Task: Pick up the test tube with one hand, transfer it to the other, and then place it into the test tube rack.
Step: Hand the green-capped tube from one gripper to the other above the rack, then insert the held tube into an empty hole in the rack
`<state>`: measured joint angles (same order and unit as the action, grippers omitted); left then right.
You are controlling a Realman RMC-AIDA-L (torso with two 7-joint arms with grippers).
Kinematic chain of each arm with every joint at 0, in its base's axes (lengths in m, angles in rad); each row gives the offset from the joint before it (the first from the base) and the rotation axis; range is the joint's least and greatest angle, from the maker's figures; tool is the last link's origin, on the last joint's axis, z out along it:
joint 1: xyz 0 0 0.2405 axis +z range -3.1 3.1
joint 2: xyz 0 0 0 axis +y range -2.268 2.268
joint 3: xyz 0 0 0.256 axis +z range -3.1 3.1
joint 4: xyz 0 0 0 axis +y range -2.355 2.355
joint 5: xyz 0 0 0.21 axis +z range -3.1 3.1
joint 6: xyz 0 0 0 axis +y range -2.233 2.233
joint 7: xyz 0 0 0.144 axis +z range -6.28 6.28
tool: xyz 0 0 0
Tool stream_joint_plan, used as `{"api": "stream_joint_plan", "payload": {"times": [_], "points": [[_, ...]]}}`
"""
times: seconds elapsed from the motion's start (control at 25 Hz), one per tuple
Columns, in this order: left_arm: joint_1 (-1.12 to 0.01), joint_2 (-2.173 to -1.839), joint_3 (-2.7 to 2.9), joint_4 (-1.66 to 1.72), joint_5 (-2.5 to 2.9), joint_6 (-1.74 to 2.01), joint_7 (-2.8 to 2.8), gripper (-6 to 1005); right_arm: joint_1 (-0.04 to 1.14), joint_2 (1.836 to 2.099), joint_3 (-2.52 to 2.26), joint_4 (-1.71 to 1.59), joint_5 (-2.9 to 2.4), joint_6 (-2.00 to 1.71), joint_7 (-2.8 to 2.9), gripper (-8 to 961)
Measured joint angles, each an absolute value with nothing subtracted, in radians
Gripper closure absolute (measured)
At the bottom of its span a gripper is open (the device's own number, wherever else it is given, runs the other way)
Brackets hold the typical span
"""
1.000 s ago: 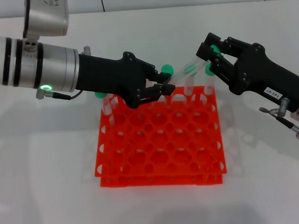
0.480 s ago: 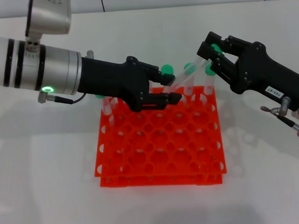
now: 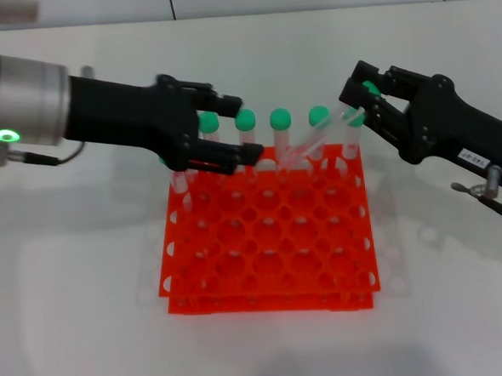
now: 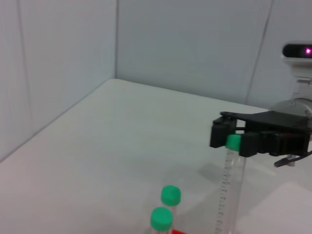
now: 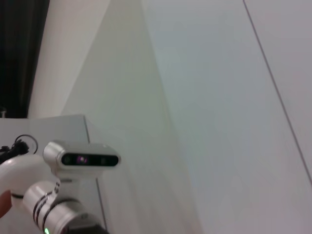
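The test tube [image 3: 316, 138] hangs slanted, and its green cap [image 3: 368, 90] is clamped in my right gripper [image 3: 358, 98], the black one with the white label. The tube's lower end is over the back rows of the orange-red rack [image 3: 268, 264]. My left gripper [image 3: 247, 127], black and unlabelled, is open and empty over the rack's back left corner, apart from the tube. In the left wrist view the right gripper [image 4: 233, 139] holds the capped tube [image 4: 226, 190] upright.
Several other green-capped tubes [image 3: 281, 118] stand in the rack's back row, and two of their caps [image 4: 170, 195] show in the left wrist view. The rack stands on a white table [image 3: 87, 292]. The right wrist view shows my left arm and the wall.
My left gripper has opened, let go of the tube's lower end and drawn back to the left. My right gripper keeps the tube by its cap and has shifted slightly right.
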<state>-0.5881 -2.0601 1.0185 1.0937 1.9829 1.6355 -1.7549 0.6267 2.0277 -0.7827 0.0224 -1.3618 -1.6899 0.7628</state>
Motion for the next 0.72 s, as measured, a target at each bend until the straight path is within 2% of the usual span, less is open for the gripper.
{"api": "stream_joint_plan", "payload": {"times": [0.16, 0.4, 0.72], "points": [[-0.526, -2.056, 1.012, 1.246, 1.990, 1.673, -1.858, 245, 0.611, 2.023, -0.825, -0.039, -1.371, -1.696, 0.815, 694], [-0.396, -2.063, 1.009, 1.454, 1.992, 1.695, -1.955, 252, 0.592, 2.020, -0.932, -0.202, -1.371, -1.695, 0.955, 694], [-0.222, -2.077, 1.000, 1.555, 1.945, 1.709, -1.955, 257, 0.595, 2.007, -1.021, -0.411, -1.384, -1.671, 1.135, 693]]}}
